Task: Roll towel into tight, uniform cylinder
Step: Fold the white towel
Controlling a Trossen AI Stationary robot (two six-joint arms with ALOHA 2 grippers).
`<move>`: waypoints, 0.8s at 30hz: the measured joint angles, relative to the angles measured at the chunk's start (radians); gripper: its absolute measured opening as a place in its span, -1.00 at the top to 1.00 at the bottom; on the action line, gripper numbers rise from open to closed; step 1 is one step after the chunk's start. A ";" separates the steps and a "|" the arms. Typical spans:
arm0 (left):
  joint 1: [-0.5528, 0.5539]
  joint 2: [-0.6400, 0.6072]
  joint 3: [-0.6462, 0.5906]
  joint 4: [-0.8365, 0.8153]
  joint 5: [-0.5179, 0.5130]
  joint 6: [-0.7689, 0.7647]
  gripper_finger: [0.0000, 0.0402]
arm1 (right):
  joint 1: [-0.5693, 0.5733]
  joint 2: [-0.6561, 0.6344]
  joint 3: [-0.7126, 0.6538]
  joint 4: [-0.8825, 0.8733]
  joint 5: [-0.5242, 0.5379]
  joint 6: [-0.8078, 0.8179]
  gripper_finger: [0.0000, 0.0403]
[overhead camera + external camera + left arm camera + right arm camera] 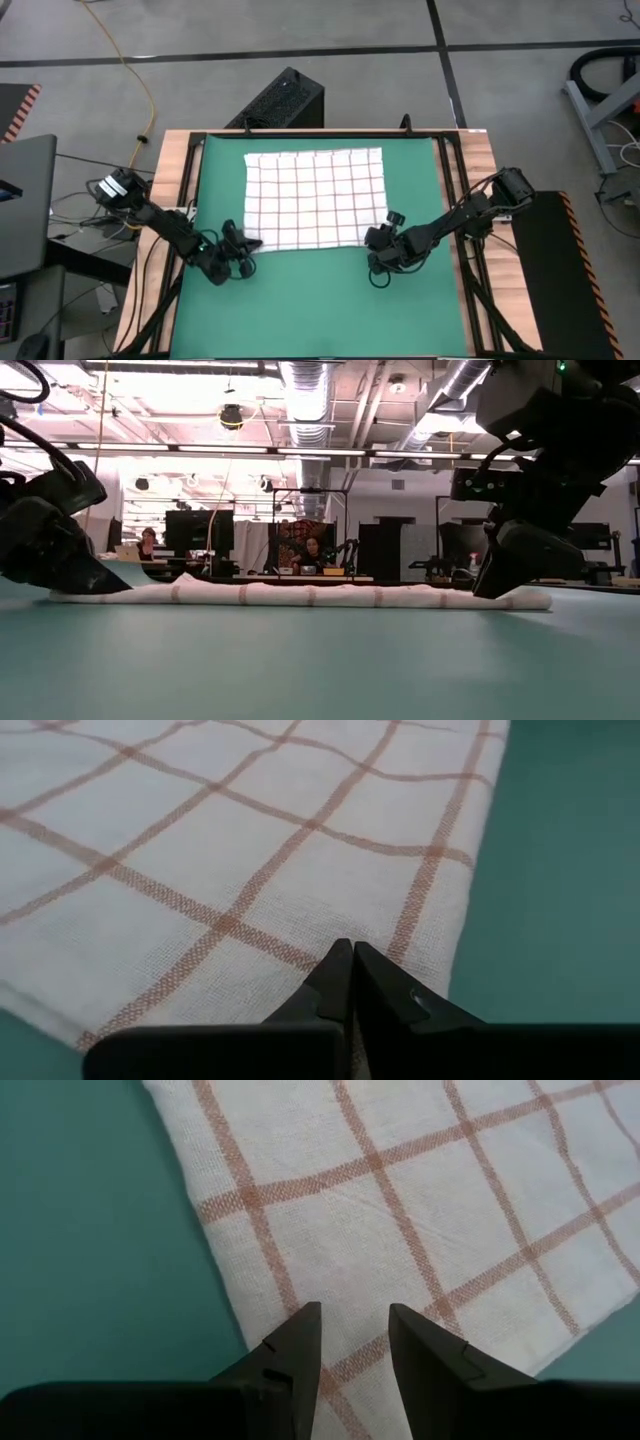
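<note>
The towel [315, 200], white with a red-brown check, lies spread flat on the far half of the green mat [300, 300]. In the low view its near edge [300, 596] shows as a low white band. My left gripper [248, 243] is shut, with its tips at the towel's near left corner [200, 850]. My right gripper [382, 238] is open, and its two fingers stand over the towel's near right corner [420, 1200]. My left gripper's shut fingertips [352, 955] come slanting down from the near left onto the towel just inside its near left corner [345, 925]. The cloth lies flat on the mat there. I cannot tell whether the tips press on it. My right gripper's open fingers [305, 1330] slant down over the cloth just inside the near right corner [350, 1295], which lies flat. I cannot tell whether the tips touch it.
Bare green mat [320, 660] stretches from the towel to the near edge. Black rails [452, 190] run along both sides of the mat on the wooden table. A black box [285, 100] stands beyond the far edge. People sit far off in the room [313, 550].
</note>
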 joint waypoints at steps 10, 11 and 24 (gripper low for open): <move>-0.008 0.003 0.185 -0.200 0.027 0.058 1.00 | 0.000 0.000 0.000 0.003 0.045 0.007 0.30; -0.008 0.003 0.225 -0.277 0.027 0.069 1.00 | 0.000 0.000 0.000 0.003 0.045 0.008 0.30; -0.100 0.004 0.614 -1.166 0.054 -0.124 1.00 | 0.000 0.000 0.000 0.000 0.045 0.007 0.30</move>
